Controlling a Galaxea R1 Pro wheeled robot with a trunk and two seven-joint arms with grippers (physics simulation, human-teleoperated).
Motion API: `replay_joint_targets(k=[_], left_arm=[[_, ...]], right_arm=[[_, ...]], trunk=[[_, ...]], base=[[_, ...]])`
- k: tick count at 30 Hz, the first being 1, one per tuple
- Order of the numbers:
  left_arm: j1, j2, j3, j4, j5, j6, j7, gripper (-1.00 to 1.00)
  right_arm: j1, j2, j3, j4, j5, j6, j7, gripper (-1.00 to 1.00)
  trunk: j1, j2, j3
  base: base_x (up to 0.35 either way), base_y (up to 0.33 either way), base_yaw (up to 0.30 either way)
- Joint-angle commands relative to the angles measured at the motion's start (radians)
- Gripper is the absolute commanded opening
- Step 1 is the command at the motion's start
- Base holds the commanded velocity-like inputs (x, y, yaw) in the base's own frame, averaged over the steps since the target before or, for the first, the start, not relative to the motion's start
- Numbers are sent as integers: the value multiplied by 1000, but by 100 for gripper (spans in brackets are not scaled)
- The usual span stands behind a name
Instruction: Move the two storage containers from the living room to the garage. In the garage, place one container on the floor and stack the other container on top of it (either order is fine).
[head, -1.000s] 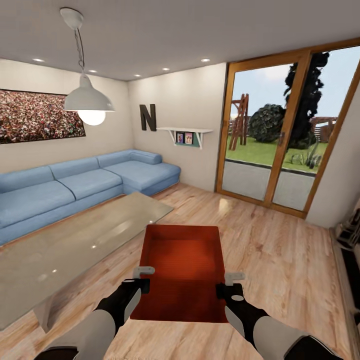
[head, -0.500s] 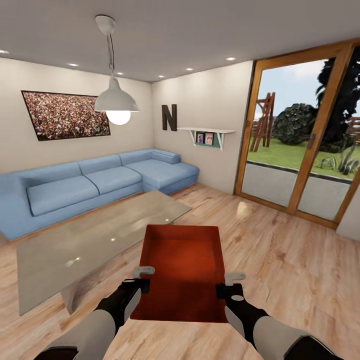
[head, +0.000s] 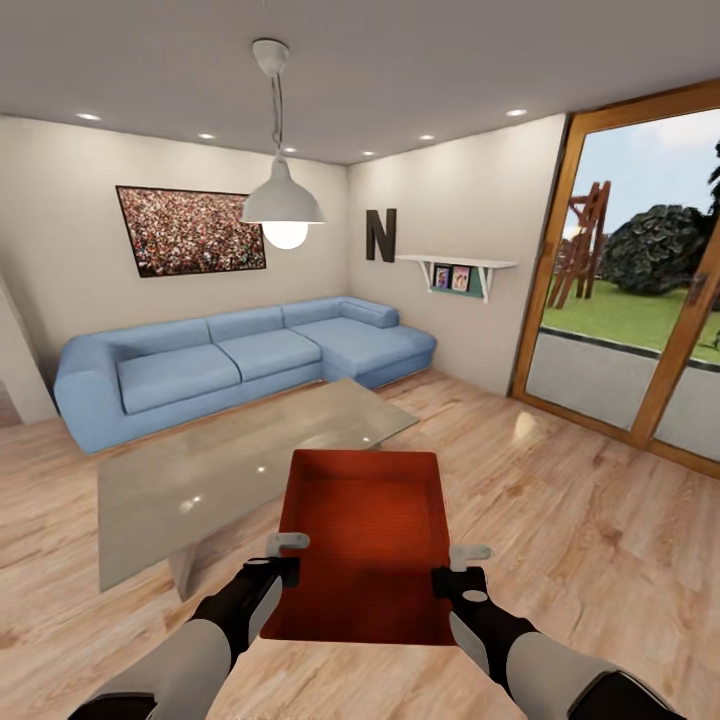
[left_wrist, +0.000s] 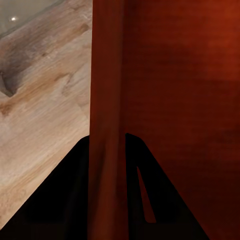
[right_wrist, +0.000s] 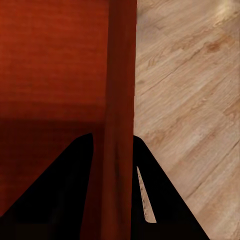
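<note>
— What's it carrying there?

— An orange-red, open-topped rectangular storage bin (head: 363, 545), held level out in front of the robot over the light wood plank floor (head: 560, 520) of the living room. One arm on each long side.

— And the claws?

— The left claw (head: 283, 556) is pinching the bin's left wall near its near end, and the right claw (head: 464, 565) is pinching the right wall the same way. Close up, the left claw (left_wrist: 107, 187) has the thin orange wall running straight between its two dark fingers (left_wrist: 65, 200), and the right claw (right_wrist: 115, 187) shows the same, a finger (right_wrist: 160, 200) on either side of the wall. I'd say they're touching it, though the fingers are mostly dark shapes in those close views.

— Anything inside the bin?

— Just its flat bottom (left_wrist: 185, 100), as far as I can see.

— What's around it?

— A long, pale glass-topped low surface (head: 240, 465) just to the far left of the bin. Beyond that, a blue corner sofa (head: 240, 360) against the far wall, a white hanging lamp (head: 283, 205) above, and a wood-framed glass door (head: 640, 330) on the right.
</note>
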Motion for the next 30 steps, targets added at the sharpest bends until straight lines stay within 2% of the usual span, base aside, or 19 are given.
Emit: replay_joint_targets(k=[1,30], left_arm=[[0,-3,16,2,-9,7,4,-100],[0,-3,15,2,-9,7,4,-100]], right_arm=[[-1,1,3,-19,4,-14,-30,-100],[-1,1,3,-19,4,-14,-30,-100]], trunk=[[0,-2,-2],[0,-2,-2]], base=[[0,0,270],[0,0,270]])
